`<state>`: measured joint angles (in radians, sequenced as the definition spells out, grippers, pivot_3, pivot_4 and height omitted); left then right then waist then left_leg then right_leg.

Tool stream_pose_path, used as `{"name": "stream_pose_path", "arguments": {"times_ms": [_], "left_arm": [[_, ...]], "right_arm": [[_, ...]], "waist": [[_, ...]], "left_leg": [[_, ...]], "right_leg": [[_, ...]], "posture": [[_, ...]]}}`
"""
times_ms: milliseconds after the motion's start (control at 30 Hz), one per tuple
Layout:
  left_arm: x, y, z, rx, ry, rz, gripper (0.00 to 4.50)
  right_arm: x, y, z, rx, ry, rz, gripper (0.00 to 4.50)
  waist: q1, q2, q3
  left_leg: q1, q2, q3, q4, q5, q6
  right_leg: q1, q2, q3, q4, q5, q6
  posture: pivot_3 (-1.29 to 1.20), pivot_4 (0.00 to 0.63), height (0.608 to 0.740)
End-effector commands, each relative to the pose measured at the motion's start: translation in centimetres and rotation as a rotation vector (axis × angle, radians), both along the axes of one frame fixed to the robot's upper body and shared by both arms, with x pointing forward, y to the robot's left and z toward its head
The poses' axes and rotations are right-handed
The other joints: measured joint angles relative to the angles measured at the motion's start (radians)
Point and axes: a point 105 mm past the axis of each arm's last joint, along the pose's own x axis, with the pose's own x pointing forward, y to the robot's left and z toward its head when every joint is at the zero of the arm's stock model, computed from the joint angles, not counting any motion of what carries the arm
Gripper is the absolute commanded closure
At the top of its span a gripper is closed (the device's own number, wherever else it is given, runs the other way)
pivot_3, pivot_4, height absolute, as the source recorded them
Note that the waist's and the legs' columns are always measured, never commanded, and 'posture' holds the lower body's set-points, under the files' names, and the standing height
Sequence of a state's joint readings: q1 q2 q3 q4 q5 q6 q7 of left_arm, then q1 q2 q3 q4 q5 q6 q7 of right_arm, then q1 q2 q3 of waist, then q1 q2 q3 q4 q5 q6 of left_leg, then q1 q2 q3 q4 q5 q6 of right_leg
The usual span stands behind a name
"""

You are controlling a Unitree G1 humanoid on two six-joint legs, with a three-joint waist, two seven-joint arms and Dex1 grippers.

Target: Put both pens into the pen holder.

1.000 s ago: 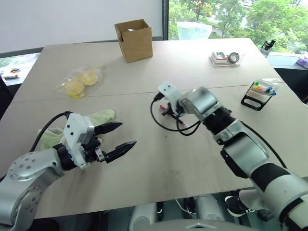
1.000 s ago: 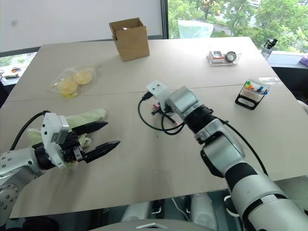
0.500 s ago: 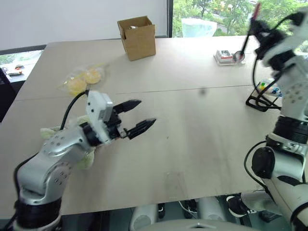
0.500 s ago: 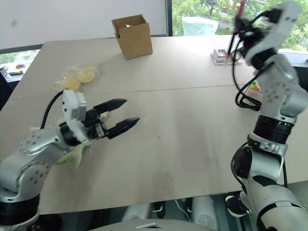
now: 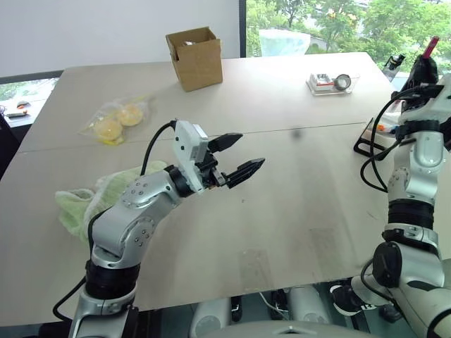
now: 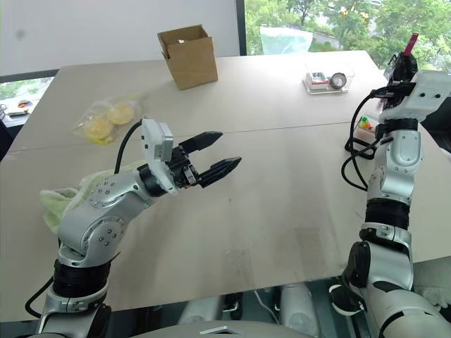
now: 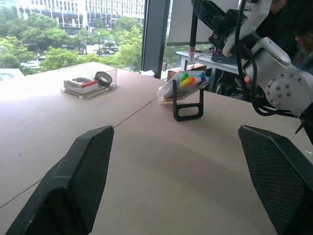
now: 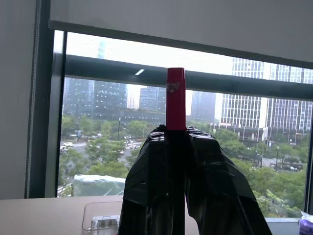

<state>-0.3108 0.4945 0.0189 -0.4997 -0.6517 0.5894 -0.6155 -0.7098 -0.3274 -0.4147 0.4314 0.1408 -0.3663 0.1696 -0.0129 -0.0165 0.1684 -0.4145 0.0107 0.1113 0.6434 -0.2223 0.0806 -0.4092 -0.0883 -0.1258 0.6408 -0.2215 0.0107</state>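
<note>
The right tool (image 6: 402, 65) has swung up from mid-counter and now clamps the red-ended pen (image 8: 175, 98) upright above the holder (image 7: 187, 93) at the counter (image 5: 296, 211) edge, ready for insertion, while the left tool (image 5: 239, 156) gapes wide, empty.

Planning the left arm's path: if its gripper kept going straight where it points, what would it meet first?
Probably the pen holder, centred ahead between the left gripper's open fingers; bare table lies between, though depth is uncertain.
</note>
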Motion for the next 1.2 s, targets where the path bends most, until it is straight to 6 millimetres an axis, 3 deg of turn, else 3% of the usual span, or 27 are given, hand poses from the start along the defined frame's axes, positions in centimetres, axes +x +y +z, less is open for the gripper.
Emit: {"name": "stream_pose_path", "arguments": {"times_ms": [33, 267, 800, 833, 1067, 1133, 1200], "left_arm": [[-0.5, 0.3, 1.3, -0.006, -0.071, 0.007, 0.27], [-2.3, -0.4, 1.9, -0.036, -0.043, -0.12, 0.27], [-3.8, -1.4, 1.4, 0.038, -0.04, -0.279, 0.27], [-3.8, -1.5, 1.4, 0.038, -0.04, -0.281, 0.27], [-3.9, -1.3, 1.3, 0.038, -0.039, -0.276, 0.27], [-3.8, -1.3, 1.2, 0.038, -0.035, -0.266, 0.27], [-3.4, -0.9, 0.9, 0.033, -0.024, -0.235, 0.27]], "right_arm": [[-0.5, -0.3, -0.2, 0.004, -0.04, -0.026, 4.46], [-0.5, -1.1, -1.4, -0.004, -0.033, -0.082, 4.46], [-0.5, -1.2, -2.8, -0.035, -0.036, -0.099, 4.46], [-0.6, -1.3, -2.8, -0.038, -0.039, -0.105, 3.56], [-2.5, -1.9, -2.0, -0.061, -0.107, -0.146, 0.52], [-3.7, -1.6, -1.2, -0.082, -0.142, -0.143, 0.03], [-4.8, -0.7, -0.1, -0.119, -0.162, -0.114, 0.03]], "waist": [[0.003, 0.0, 0.0], [0.001, 0.0, 0.0], [0.001, 0.0, 0.0], [0.001, 0.0, 0.0], [0.002, 0.0, 0.0], [0.001, 0.0, 0.0], [0.002, 0.0, 0.0]], "left_leg": [[0.0, 0.0, 0.0, 0.0, 0.0, 0.0], [0.0, 0.0, 0.0, 0.0, 0.0, 0.0], [0.0, 0.0, 0.0, 0.002, 0.0, 0.0], [0.0, 0.0, 0.0, 0.002, 0.0, 0.0], [0.0, 0.0, 0.0, 0.002, 0.0, 0.0], [0.0, 0.0, 0.0, 0.002, 0.0, 0.0], [0.0, 0.0, 0.0, 0.002, 0.0, 0.0]], "right_leg": [[0.0, 0.0, 0.0, 0.0, 0.0, -0.001], [0.0, -0.001, 0.0, 0.0, 0.001, -0.002], [0.0, 0.0, 0.0, 0.0, 0.001, -0.002], [0.0, 0.0, 0.0, 0.0, 0.001, -0.002], [0.0, 0.0, 0.0, 0.0, 0.001, -0.002], [0.0, 0.0, 0.001, 0.0, 0.001, -0.002], [0.0, 0.0, 0.001, 0.0, 0.0, -0.001]], "posture": [[0.0, 0.15, 0.74], [0.0, 0.15, 0.74], [0.0, 0.15, 0.74], [0.0, 0.15, 0.74], [0.0, 0.15, 0.74], [0.0, 0.15, 0.74], [0.0, 0.15, 0.74]]}}
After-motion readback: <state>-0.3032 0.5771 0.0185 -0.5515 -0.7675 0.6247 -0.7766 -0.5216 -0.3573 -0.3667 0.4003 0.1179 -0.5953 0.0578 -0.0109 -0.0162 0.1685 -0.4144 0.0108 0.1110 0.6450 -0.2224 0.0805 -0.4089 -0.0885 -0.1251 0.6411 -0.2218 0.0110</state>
